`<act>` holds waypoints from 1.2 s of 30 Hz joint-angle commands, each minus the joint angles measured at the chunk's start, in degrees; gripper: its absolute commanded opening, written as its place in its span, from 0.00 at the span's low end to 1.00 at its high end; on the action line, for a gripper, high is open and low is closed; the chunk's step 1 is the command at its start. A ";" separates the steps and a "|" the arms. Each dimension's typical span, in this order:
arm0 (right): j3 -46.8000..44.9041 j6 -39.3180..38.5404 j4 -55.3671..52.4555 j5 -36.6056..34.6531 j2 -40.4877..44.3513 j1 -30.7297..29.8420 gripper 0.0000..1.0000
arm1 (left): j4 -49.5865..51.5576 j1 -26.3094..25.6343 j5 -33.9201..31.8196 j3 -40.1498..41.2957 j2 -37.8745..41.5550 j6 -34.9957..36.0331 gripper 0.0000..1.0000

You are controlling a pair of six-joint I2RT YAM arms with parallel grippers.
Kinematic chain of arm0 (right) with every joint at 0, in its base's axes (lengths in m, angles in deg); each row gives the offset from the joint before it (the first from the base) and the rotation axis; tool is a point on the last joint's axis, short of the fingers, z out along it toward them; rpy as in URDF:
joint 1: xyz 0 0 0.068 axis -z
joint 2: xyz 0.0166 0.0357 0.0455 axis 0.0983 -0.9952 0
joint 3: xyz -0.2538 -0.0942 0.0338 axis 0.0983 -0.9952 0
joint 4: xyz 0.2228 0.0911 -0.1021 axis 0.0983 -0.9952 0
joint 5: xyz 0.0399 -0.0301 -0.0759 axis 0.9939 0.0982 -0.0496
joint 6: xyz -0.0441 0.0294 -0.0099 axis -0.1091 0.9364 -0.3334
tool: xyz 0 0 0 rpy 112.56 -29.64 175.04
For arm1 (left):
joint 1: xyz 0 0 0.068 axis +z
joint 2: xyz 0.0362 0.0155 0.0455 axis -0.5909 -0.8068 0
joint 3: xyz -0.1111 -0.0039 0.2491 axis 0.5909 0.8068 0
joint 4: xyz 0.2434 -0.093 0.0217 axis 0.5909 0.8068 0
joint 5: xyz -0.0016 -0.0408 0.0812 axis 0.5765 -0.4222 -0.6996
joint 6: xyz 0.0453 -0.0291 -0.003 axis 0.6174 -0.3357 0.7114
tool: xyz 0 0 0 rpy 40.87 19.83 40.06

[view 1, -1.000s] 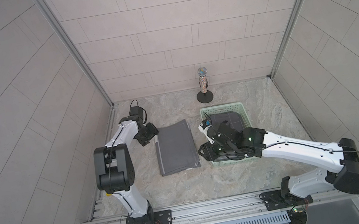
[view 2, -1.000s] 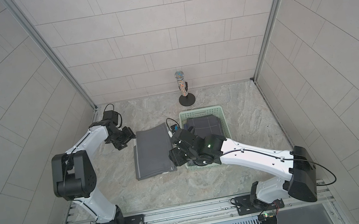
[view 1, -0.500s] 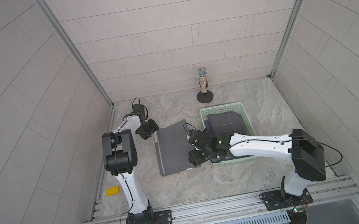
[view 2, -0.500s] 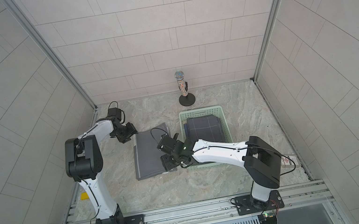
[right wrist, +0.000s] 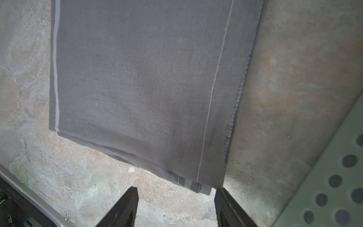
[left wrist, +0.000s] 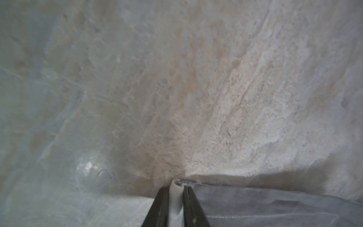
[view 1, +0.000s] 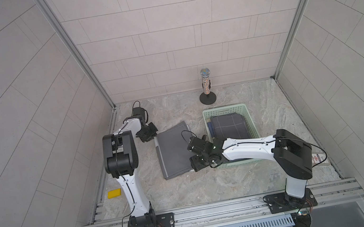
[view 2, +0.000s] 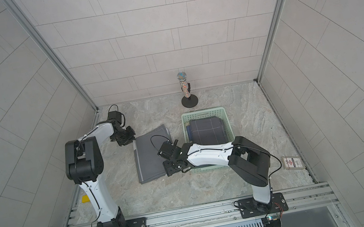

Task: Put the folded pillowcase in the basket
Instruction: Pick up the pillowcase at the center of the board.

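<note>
Pillowcase [view 1: 174,154] corner's pinched tight in left gripper [left wrist: 175,188], right gripper [right wrist: 176,190] gapes empty at frame bottom — slide it onto that near corner before lifting toward basket [view 1: 223,109].

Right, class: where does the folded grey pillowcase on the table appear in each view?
In a top view: pillowcase centre-left, beside the basket.
In a top view: pillowcase likewise.
Left wrist: pillowcase corner pinched in the left gripper.
Right wrist: pillowcase spread ahead of the open right gripper.
Shared landmark: basket, missing only from left wrist.
</note>
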 commanded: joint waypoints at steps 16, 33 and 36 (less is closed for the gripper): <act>-2.11 3.02 3.99 0.85 -7.96 1.39 0.58 | 0.73 0.72 1.17 4.40 1.98 -1.28 0.11; 0.53 1.51 2.02 -0.79 -2.33 -0.84 0.00 | -2.04 0.17 3.40 16.42 23.31 -6.46 0.00; 1.06 0.25 -1.50 -3.34 3.33 -2.11 0.00 | -0.69 -0.22 3.70 16.74 29.16 -6.74 0.00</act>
